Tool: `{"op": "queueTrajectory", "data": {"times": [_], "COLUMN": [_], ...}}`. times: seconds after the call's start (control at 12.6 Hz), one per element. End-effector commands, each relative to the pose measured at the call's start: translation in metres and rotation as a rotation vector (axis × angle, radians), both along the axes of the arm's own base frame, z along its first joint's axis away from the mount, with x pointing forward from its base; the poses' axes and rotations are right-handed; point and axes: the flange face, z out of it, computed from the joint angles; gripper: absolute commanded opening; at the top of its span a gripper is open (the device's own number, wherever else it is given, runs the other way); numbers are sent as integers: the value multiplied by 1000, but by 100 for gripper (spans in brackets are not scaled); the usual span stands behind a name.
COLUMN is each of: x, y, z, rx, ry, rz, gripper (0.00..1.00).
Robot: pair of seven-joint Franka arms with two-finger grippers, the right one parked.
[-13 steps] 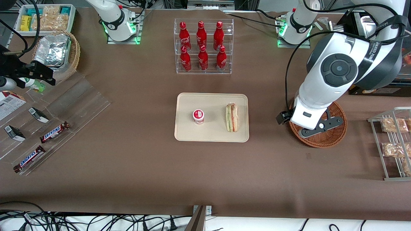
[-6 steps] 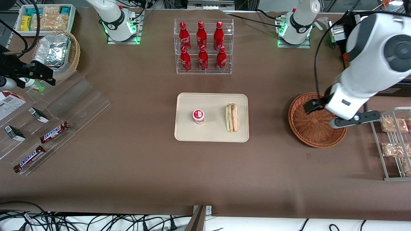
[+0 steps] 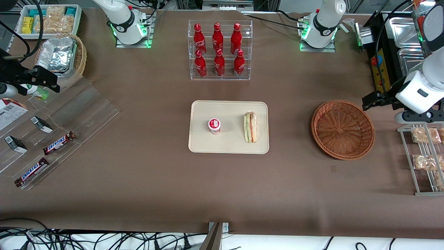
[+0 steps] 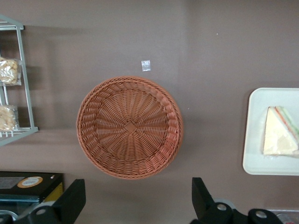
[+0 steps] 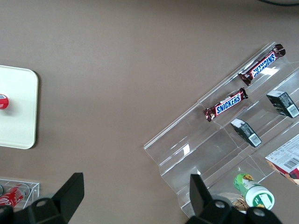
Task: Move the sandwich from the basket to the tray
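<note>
On the tray (image 3: 229, 146), sandwich (image 3: 250, 127) beside a small red-lidded cup (image 3: 214, 125), basket (image 3: 342, 129) bare, gripper (image 4: 138, 205) high above it (toward the working arm's end of the counter), fingers (image 4: 70, 201) spread wide, holding nothing.

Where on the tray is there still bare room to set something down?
The tray has bare room between the small red-capped cup and the sandwich, and along the edge nearest the front camera. The basket holds nothing. The gripper, open, hangs high above the basket.
</note>
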Motion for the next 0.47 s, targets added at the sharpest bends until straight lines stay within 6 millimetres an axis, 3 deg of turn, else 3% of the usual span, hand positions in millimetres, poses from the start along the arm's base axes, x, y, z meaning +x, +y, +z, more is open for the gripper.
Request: {"op": "queueTrajectory", "data": {"times": [0.0,0.4], "x": [-18,-24], "y": [6,6], "z": [5,16], "rx": [-14,-16], "ry": [6,0], "rz": [-65,-154], "gripper": [100,100]}}
